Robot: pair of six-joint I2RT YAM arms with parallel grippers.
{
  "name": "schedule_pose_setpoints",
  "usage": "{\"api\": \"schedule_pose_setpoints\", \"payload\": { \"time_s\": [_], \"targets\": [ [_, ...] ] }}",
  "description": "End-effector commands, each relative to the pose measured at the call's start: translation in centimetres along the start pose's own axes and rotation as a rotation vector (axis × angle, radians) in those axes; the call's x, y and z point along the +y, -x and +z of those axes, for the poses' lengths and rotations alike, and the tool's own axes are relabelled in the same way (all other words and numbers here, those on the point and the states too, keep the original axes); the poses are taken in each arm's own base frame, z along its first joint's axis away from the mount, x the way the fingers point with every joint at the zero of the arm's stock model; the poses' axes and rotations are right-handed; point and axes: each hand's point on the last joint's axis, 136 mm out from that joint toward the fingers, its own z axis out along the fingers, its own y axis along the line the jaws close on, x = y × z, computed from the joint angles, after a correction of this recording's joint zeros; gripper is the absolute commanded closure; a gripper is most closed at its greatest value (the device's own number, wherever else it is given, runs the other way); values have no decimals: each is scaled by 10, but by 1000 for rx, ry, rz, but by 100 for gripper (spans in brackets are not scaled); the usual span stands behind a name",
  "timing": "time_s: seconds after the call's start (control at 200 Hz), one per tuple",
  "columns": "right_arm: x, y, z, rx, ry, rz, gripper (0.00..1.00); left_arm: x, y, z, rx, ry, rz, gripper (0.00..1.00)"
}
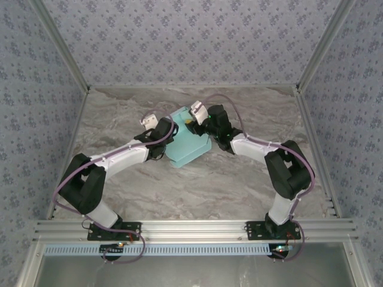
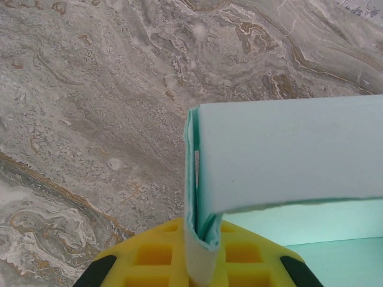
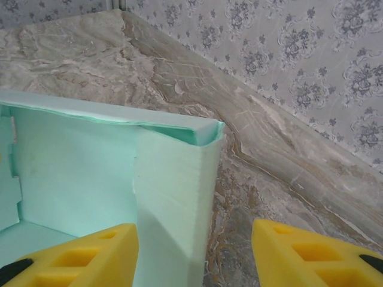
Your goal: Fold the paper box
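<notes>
The left gripper (image 2: 200,269) is closed tight, its yellow fingers (image 2: 155,257) pinching a doubled-over side wall of the paper box (image 2: 287,155) near that wall's end. The right gripper (image 3: 194,254) stands about half open and grips nothing: an upright corner of the box rises between its fingers (image 3: 78,257), close against one and clear of the other. The box sits half-formed on the table (image 1: 239,185), around the middle and toward the far edge, between the two arms, with its floor flat and its walls raised. It looks like thin, light card, stiff along its creases but quick to buckle or tear if squeezed on a bare panel. It would probably slide on the smooth marbled top unless one gripper anchors it. The sensible holds are the folded edges and doubled walls, pressed flat-on rather than at a corner. Nothing else lies on the table nearby. The patterned walls (image 1: 179,36) stand well back, so the main crowding comes from the two grippers working the same small box.
</notes>
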Motion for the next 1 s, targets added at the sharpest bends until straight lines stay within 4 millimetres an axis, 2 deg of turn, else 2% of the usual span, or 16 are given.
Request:
{"api": "schedule_pose_setpoints", "payload": {
  "time_s": [0.0, 0.14, 0.16, 0.23, 0.365, 0.55, 0.655, 0.81, 0.904, 0.994],
  "targets": [
    [-15, 9, 7, -7, -18, 49, 45, -3, 8, -2, -17, 8, -15, 100],
    [-3, 9, 19, -14, 24, 72, 46, -5, 6, -1, -10, 1, -15, 100],
    [-6, 24, 20, -44, 17, 70, 46, -5, 6, -1, -8, 1, -15, 100],
    [-9, 27, 27, -43, -2, 78, 46, -7, 6, -1, -3, -6, -17, 100],
    [-16, 18, 39, -25, -43, 83, 47, -9, 5, -1, 1, -17, -23, 100],
    [-30, 5, 53, 7, -202, 24, 60, -9, 4, 0, 5, -19, -30, 100],
    [-37, 1, 55, 10, -314, -13, 68, -9, 4, 0, 5, -18, -31, 100],
    [-41, -8, 55, 46, -467, -77, 69, -8, 4, 1, 0, -10, -33, 100],
    [-51, -19, 50, 84, -565, -47, 74, -8, 4, 1, 1, -9, -33, 100],
    [-53, -22, 47, 84, -590, -29, 74, -8, 4, 2, 3, -10, -38, 100]
  ]
}}
